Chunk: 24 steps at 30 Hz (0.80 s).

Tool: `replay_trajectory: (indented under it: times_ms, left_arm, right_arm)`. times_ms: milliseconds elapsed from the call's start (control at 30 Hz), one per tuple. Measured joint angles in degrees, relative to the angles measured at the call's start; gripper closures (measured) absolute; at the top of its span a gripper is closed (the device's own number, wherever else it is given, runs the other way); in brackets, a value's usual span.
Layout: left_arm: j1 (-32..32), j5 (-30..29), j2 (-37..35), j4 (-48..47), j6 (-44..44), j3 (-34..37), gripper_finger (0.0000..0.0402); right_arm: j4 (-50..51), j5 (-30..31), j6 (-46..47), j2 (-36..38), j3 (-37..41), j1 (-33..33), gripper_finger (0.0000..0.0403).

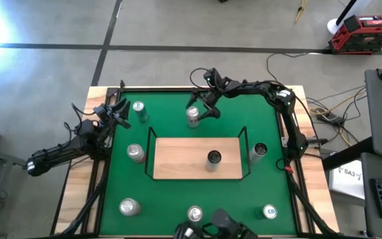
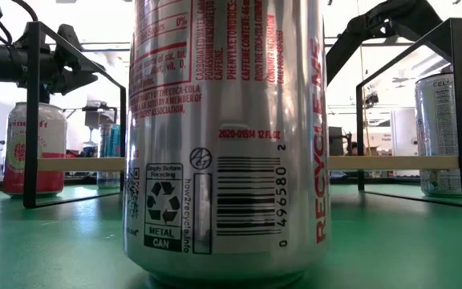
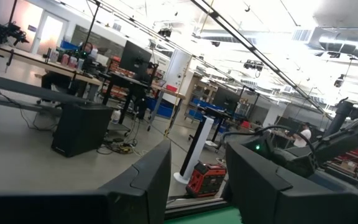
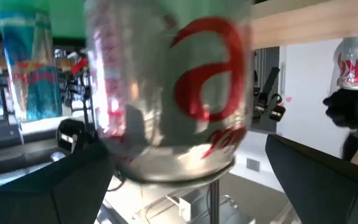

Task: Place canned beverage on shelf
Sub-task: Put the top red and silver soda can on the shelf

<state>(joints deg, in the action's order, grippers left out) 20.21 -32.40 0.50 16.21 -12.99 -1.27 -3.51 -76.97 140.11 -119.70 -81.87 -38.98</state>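
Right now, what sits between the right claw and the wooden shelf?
In the high view, a silver can stands at the right gripper, between its open fingers; past it, only bare green felt reaches the shelf.

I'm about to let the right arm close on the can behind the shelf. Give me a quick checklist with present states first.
1. Right end effector open: ok, the fingers stand wide on either side of the silver can.
2. Can between the fingers: ok in the right wrist view, where it fills the gap.
3. Can upright: ok, its top shows round from above.
4. Room on the shelf: ok, only one dark-topped can stands on it.
5. Left end effector out of the way: ok, part open, at the table's left edge.
6. Finger height on the can: cannot tell.
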Motion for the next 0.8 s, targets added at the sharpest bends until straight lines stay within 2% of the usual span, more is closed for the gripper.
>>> replay_trajectory:
  times_ms: [167,367,633,800]
  left_arm:
    - [0.0,0.0,0.0,0.0,0.0,0.0,0.0264]
    - [0.0,0.0,0.0,0.0,0.0,0.0,0.0264]
    - [0.0,0.0,0.0,0.0,0.0,0.0,0.0264]
    - [0.0,0.0,0.0,0.0,0.0,0.0,0.0264]
  right_arm:
    - [3.2,0.2,-0.8,0.0,0.0,0.2,0.0003]
    - [3.9,3.7,-0.6,0.0,0.0,0.9,0.0003]
    - [5.1,4.1,0.0,0.0,0.0,0.9,0.0003]
    - [5.1,4.1,0.2,0.0,0.0,1.1,0.0034]
